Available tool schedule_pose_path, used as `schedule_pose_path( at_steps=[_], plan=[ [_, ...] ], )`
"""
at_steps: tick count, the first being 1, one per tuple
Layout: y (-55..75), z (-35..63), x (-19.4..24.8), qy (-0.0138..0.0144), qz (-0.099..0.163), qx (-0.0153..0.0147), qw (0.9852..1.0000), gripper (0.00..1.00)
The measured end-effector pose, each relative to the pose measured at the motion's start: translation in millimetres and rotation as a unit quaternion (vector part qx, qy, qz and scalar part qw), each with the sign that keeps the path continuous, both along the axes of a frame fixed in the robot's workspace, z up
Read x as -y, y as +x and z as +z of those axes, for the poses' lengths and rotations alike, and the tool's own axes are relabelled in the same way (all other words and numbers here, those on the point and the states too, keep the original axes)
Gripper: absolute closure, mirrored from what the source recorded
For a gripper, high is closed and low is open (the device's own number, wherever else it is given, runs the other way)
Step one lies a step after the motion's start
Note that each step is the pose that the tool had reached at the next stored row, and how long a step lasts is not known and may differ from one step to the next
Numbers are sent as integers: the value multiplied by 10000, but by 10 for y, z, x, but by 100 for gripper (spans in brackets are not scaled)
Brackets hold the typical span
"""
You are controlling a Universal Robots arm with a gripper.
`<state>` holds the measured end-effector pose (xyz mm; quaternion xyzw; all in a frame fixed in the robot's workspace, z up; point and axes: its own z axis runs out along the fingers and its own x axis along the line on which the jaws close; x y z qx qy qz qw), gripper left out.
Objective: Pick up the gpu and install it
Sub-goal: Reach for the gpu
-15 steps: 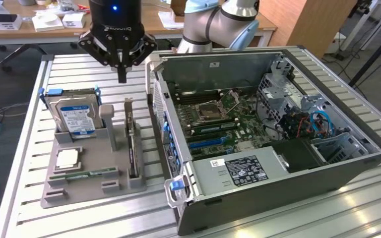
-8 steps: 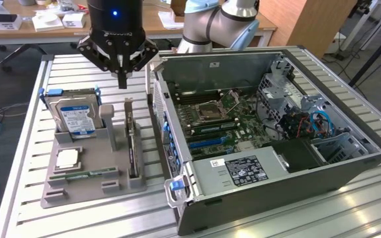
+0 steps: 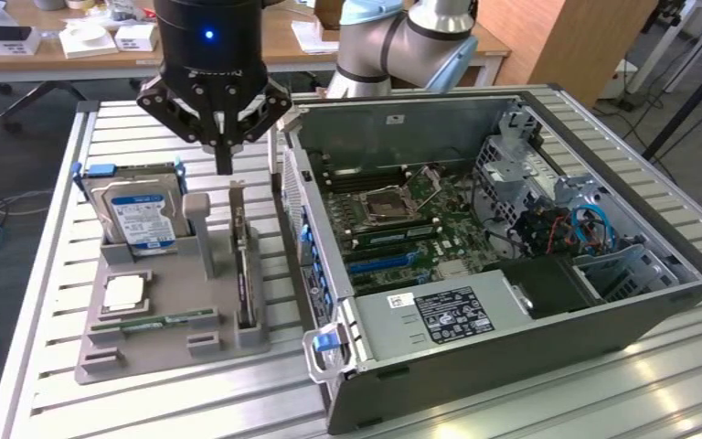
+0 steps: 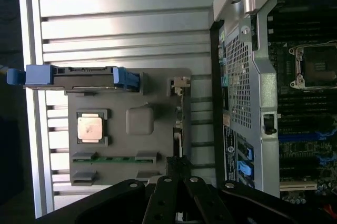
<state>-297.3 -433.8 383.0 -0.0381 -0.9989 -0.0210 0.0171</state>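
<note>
Slatted table (image 3: 643,375) carries a grey holder (image 3: 143,352); computer case (image 3: 534,352) beside it.

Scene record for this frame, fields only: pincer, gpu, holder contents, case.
pincer: shut, empty, hovering above one end of the gpu
gpu: standing on edge in the grey holder, not installed
holder also carries: hard drive, CPU, memory stick
case: open, motherboard exposed, beside the holder on the exterior view's right
</note>
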Motion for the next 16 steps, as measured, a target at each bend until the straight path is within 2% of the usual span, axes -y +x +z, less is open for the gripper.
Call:
schedule_pose_path(
  at_steps=[12, 14, 16],
  plan=[
    [-17, -4, 213, 0, 0, 0, 10000, 90],
    [-18, -5, 240, 0, 0, -1, 10000, 90],
    [-18, -6, 244, 0, 0, 0, 10000, 90]
  ],
)
